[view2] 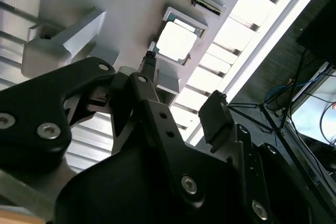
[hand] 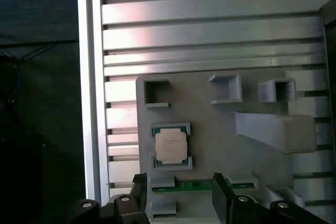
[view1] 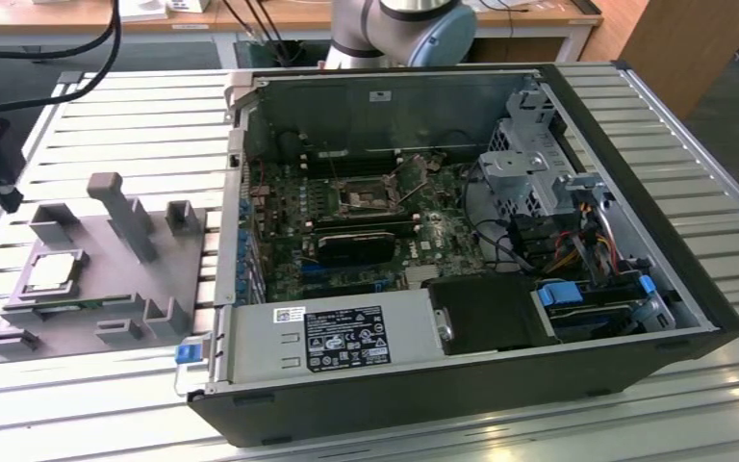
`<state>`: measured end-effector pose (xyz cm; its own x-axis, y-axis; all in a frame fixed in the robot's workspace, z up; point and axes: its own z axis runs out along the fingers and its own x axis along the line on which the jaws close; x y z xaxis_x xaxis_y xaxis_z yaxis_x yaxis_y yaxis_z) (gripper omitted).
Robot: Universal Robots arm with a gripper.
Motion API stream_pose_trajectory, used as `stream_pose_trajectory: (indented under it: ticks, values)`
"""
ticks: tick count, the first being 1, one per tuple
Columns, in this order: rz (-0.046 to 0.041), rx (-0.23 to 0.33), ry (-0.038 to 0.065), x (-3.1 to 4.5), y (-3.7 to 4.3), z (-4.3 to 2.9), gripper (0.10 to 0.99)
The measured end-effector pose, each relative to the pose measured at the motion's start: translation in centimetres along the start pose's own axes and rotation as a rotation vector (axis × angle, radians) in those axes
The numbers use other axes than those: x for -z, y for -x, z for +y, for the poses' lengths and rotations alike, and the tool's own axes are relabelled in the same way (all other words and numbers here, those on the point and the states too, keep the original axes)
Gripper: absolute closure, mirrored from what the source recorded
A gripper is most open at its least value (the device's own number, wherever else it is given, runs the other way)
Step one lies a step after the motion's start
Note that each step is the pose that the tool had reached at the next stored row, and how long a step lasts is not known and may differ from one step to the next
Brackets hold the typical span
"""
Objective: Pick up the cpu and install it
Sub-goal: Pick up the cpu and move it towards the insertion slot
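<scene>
Pincer: in both wrist views the pincer (hand: 180, 188) (view2: 181, 88) has its two black fingers (hand: 220, 198) spread wide apart, with nothing between them. It hangs over the grey holder plate and is clear of the cpu.

Cpu: the cpu (view1: 53, 272) (hand: 170, 146) (view2: 176, 40) lies flat, shiny metal top up, in a square framed pocket of the holder plate. It is not in the computer.

Holder plate: the grey holder plate (view1: 113, 289) (hand: 210, 129) (view2: 121, 3) rests on the tabletop by the edge at the exterior view's left. It carries several raised blocks and a tall slanted post (view1: 126, 217).

Green board: a narrow green board (hand: 194, 185) sits in a slot of the plate just beside the cpu's pocket, between the two fingertips in the first wrist view.

Computer case: the open computer case (view1: 652, 202) lies on its side on the middle of the tabletop, just beside the holder plate. Its motherboard faces up, with the square socket (view1: 367, 192) uncovered.

Tabletop: the tabletop (view1: 88, 404) (hand: 210, 40) is made of slatted aluminium.

Arm: the arm's base (view1: 402, 29) stands at the tabletop's far edge, behind the case.
</scene>
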<state>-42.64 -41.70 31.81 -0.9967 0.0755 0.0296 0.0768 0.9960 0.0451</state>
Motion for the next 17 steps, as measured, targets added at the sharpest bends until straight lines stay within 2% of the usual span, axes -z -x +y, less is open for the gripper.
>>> stream_pose_trajectory:
  ticks: [1,3,4,9,13,17]
  values:
    - [0.0000,0.000,0.001,-0.07,0.01,-0.10,0.447]
    - [0.0000,0.000,0.002,-0.32,0.04,-0.25,0.447]
    - [0.0000,0.000,0.003,-0.47,0.04,-0.30,0.380]
    - [0.0002,0.000,0.003,-1.11,0.08,-0.52,0.380]
    - [0.0001,0.003,0.014,-1.59,-0.03,-0.77,0.380]
    - [0.0009,0.023,0.020,-2.05,-0.02,-0.82,0.380]
